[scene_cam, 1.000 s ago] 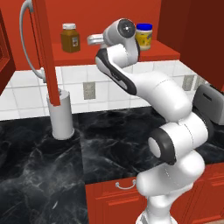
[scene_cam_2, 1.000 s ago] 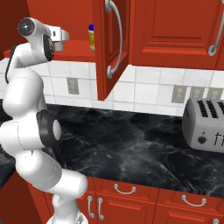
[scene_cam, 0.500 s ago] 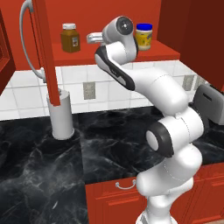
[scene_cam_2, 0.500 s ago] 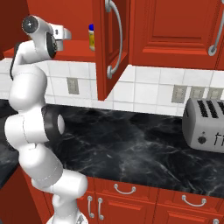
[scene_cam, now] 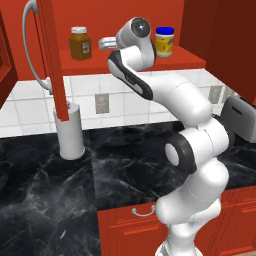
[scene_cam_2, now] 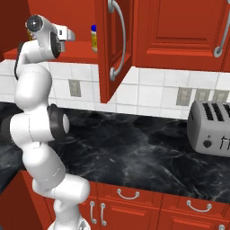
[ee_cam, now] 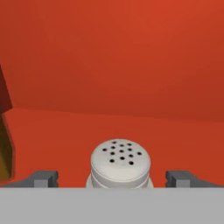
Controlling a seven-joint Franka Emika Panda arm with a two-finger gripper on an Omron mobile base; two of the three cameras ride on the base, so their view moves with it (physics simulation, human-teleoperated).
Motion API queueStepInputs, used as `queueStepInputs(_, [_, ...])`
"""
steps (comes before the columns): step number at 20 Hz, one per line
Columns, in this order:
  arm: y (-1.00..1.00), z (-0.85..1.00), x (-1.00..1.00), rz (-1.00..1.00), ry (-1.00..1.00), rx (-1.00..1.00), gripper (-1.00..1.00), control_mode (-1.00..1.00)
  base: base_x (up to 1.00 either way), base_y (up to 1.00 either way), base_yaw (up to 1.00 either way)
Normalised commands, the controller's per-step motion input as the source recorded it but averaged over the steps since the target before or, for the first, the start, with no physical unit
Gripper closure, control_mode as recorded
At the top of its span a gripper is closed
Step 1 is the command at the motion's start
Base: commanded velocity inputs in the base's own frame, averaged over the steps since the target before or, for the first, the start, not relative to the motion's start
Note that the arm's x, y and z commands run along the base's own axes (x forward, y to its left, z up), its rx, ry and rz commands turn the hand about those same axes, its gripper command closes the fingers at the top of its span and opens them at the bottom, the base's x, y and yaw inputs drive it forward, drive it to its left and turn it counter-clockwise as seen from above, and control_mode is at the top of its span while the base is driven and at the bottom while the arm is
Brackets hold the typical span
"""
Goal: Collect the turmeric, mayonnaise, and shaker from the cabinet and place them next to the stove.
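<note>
The shaker [ee_cam: 120, 162], pale and round-topped with dark holes, stands on the red cabinet shelf [scene_cam: 150, 64]. It sits between the fingers of my open gripper [ee_cam: 112, 178], with a gap on each side. In the left base view the gripper [scene_cam: 103, 44] reaches into the cabinet between the turmeric jar [scene_cam: 80, 43] on the left and the blue-lidded mayonnaise jar [scene_cam: 165, 41] on the right. The gripper [scene_cam_2: 67, 33] also appears in the right base view, where the mayonnaise [scene_cam_2: 94, 37] peeks out beside the open door. The turmeric's brown edge [ee_cam: 5, 151] shows at the left of the hand view.
The open cabinet door with its curved silver handle [scene_cam: 29, 47] hangs left of the arm. A white paper-towel cylinder [scene_cam: 70, 131] stands on the black marble counter [scene_cam: 45, 185]. A grey toaster [scene_cam_2: 211, 128] sits at the right. Red base drawers [scene_cam_2: 134, 206] run below.
The hand has risen slightly and pushed a little deeper into the cabinet over the shelf. The jars have not moved.
</note>
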Motion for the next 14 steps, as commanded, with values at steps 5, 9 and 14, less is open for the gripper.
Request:
queueStepInputs(5, [0.00,-0.15,0.04,0.00,0.05,0.00,1.00,-1.00,0.00,0.00,0.00])
queueStepInputs(9, [0.00,-0.04,0.01,0.00,0.01,0.00,1.00,-1.00,0.00,0.00,0.00])
queueStepInputs(14, [0.00,-0.01,-0.05,0.00,-0.03,0.00,1.00,-1.00,0.00,0.00,0.00])
